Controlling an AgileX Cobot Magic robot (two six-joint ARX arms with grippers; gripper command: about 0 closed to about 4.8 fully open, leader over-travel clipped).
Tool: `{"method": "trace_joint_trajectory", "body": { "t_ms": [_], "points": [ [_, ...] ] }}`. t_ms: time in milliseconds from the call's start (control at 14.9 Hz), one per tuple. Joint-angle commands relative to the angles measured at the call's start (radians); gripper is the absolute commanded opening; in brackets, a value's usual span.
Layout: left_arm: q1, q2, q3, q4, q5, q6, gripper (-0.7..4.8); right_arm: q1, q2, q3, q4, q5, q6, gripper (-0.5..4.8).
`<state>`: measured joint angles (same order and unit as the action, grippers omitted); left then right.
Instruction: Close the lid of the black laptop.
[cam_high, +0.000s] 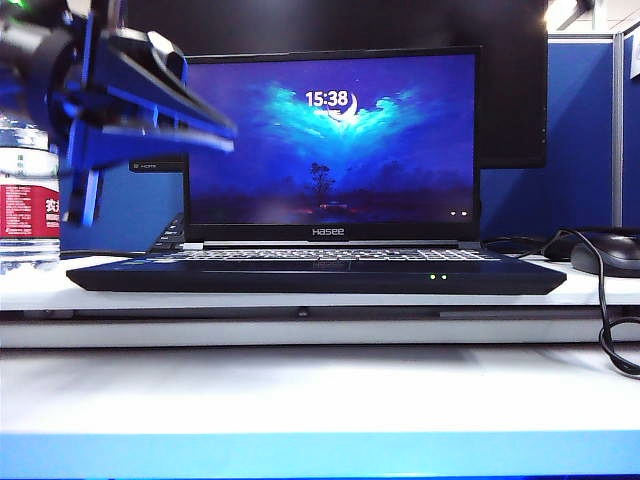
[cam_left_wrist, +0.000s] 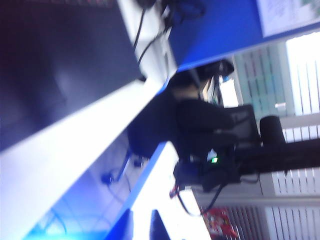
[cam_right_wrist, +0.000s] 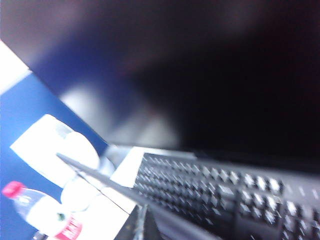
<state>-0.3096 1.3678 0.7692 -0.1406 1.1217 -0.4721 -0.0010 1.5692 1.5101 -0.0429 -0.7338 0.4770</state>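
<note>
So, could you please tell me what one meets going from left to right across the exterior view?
Water bottle at the far left → left gripper, raised beside the screen's upper left → black laptop with its lid upright → mouse and its cable at the far right. The right gripper is not visible here.

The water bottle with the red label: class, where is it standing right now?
In the exterior view the water bottle stands at the far left of the white desk, left of the black laptop, behind the raised left hand.

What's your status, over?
Left gripper high beside top-left corner of lid, state unreadable. Right gripper out of sight. Lid upright, black laptop fully open. Nothing on its keyboard.
</note>
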Motion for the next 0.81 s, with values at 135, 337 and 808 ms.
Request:
{"method": "trace_joint_trajectory", "body": {
  "t_ms": [135, 337, 808],
  "points": [
    [0.000, 0.031, 0.004, -0.066, 0.000, 0.053, 0.57, 0.002, 0.054, 0.010, 0.034, -0.001, -0.006, -0.01],
    [0.000, 0.062, 0.000, -0.094, -0.006, 0.054, 0.57, -0.001, 0.082, 0.056, 0.074, 0.035, -0.007, -0.01],
    [-0.193, 0.161, 0.002, -0.005, -0.372, 0.019, 0.57, 0.003, 0.129, 0.136, 0.061, 0.028, -0.007, -0.01]
  ]
}}
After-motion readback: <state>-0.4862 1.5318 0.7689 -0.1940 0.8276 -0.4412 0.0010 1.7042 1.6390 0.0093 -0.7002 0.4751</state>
